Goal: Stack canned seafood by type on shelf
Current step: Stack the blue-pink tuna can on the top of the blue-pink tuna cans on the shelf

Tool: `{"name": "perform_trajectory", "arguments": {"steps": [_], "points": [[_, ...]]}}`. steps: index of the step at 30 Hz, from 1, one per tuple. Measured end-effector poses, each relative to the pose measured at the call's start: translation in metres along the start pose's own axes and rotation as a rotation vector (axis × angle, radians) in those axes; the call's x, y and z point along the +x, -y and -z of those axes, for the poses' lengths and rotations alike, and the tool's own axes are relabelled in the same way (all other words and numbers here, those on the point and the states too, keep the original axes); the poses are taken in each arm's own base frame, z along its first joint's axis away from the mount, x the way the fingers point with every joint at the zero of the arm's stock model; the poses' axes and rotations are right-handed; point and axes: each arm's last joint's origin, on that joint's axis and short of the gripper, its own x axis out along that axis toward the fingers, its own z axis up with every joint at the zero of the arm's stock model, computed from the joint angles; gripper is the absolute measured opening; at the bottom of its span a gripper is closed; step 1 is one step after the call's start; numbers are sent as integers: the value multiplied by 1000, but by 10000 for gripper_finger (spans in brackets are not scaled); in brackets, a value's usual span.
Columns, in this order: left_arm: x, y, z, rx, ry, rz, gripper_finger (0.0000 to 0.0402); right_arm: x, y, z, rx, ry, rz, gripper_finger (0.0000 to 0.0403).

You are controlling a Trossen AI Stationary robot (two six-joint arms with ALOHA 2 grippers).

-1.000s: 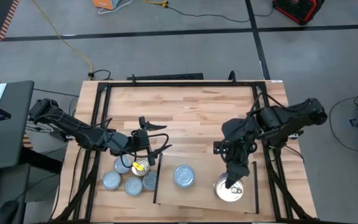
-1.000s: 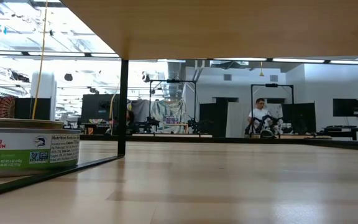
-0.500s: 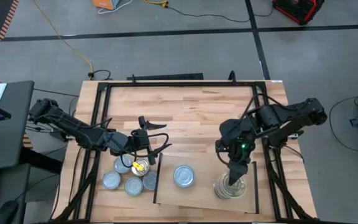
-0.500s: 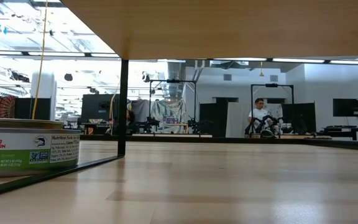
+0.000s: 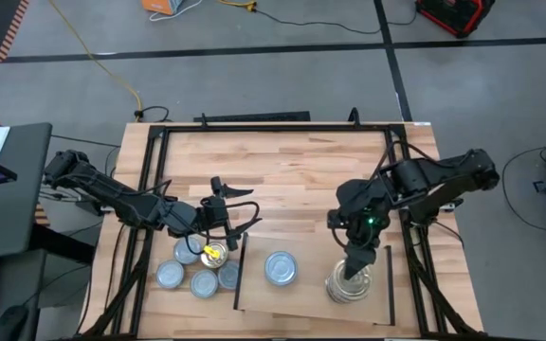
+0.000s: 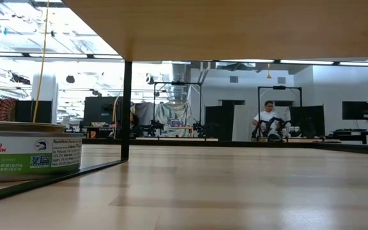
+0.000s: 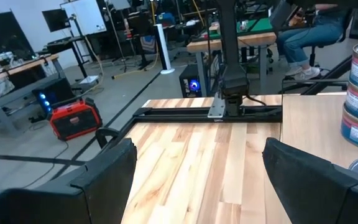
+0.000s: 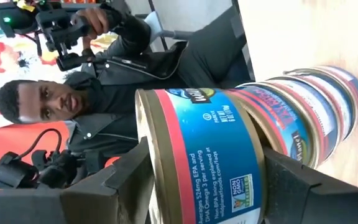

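Two arms are out over the counter (image 5: pixel 282 161), but only the right one is busy. Its right gripper (image 5: pixel 353 268) reaches in at a slant to the top of a tall stack of tins (image 5: pixel 350 284) at the right end of the shelf (image 5: pixel 311 301). A second ago that spot showed one broad silver lid with the gripper set on it; now the top tin (image 8: pixel 204 155) sits square on the pile, a red-and-blue labelled can with three or four like it beneath. From the right wrist view the dark fingers (image 8: pixel 114 180) stand on either side of that top tin, and they have been easing apart over the last second, so I judge this a release rather than a grip, though I cannot tell for certain whether the pads are clear of the metal yet. Behind the can, a person in a dark jacket (image 8: pixel 154 56) holds a handset.

Farther left on the shelf a lone silver-lidded tin (image 5: pixel 281 268) waits, apparently the start of the second sort. Off the shelf's left edge, a cluster of loose tins (image 5: pixel 197 270) remains unsorted on the counter. The left gripper (image 5: pixel 233 225) hovers beside them, fingers (image 7: pixel 104 168) spread wide with nothing between. By my reckoning, one type is nearly stacked and the other barely begun.
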Motion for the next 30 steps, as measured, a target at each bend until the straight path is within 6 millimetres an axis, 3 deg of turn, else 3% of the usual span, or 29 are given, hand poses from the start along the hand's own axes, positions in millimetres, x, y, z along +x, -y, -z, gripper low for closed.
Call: {"name": "perform_trajectory", "arguments": {"steps": [15,30], "points": [[0,0,1,-5,-8,1,333,-18,4,14,51,14,31,265],[0,0,1,-9,-10,1,333,-22,11,13,72,13,78,265]]}}
